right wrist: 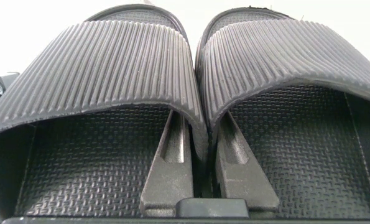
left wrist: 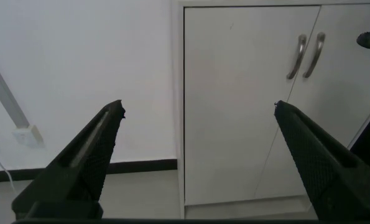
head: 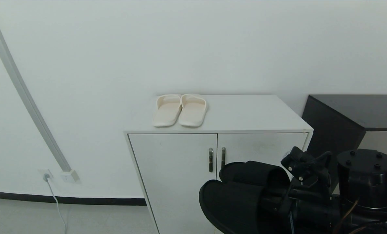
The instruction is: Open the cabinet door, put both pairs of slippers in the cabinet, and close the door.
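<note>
A white cabinet (head: 245, 113) stands against the wall with both doors shut, its two metal handles (head: 217, 159) meeting at the middle. A cream pair of slippers (head: 180, 110) lies side by side on its top, toward the left. In front of the right door, my right gripper (right wrist: 200, 118) is shut on a black pair of slippers (head: 242, 191), pinching their inner walls together under the ribbed straps (right wrist: 116, 62). My left gripper (left wrist: 198, 107) is open and holds nothing, low in front of the left door (left wrist: 234, 93), with the handles (left wrist: 306, 56) off to one side.
A black cabinet (head: 359, 110) stands close to the right of the white one. On the left wall a slanted cable duct (head: 21, 91) runs down to a socket with a plugged cord (head: 46, 177). Bare floor (head: 66, 217) lies left of the cabinet.
</note>
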Robot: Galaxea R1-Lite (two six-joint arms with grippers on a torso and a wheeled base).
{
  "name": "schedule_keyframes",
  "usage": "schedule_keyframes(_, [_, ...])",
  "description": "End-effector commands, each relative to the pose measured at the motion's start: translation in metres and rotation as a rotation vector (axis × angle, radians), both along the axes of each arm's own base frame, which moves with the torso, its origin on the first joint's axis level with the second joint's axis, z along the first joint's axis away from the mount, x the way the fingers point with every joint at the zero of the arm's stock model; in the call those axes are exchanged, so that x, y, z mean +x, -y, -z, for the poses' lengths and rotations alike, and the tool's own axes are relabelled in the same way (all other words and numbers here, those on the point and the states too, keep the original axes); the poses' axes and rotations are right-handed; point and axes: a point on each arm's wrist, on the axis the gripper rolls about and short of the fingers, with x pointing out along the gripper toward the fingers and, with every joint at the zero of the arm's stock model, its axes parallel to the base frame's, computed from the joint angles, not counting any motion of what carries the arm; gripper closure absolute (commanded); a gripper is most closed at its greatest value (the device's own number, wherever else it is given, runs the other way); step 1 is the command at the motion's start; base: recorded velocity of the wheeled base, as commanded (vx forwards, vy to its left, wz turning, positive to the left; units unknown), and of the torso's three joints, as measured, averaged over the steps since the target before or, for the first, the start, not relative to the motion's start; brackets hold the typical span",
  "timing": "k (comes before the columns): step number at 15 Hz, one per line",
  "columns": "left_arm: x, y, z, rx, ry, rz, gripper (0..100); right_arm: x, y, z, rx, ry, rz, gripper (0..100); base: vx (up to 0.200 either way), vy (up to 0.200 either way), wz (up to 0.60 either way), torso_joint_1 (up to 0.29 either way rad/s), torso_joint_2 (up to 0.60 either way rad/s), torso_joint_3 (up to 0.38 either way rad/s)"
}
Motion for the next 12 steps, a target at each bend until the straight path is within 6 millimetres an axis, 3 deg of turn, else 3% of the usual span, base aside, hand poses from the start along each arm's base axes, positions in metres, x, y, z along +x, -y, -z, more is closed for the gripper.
schedule_keyframes(1, [0.0, 0.0, 0.0, 0.0, 0.0, 0.0, 0, -0.0001, -0.0001, -0.0001, 0.001, 0.001, -0.001, 100, 0.0, 0.0, 0.0, -0.198, 0.51, 0.31])
schedule_keyframes(12, [0.0, 0.0001, 0.0, 0.003, 0.0, 0.004, 0, -0.0018, 0.0015, 0.0027, -0.012, 0.001, -0.006, 100, 0.0, 0.0, 0.0, -0.154, 0.49, 0.328])
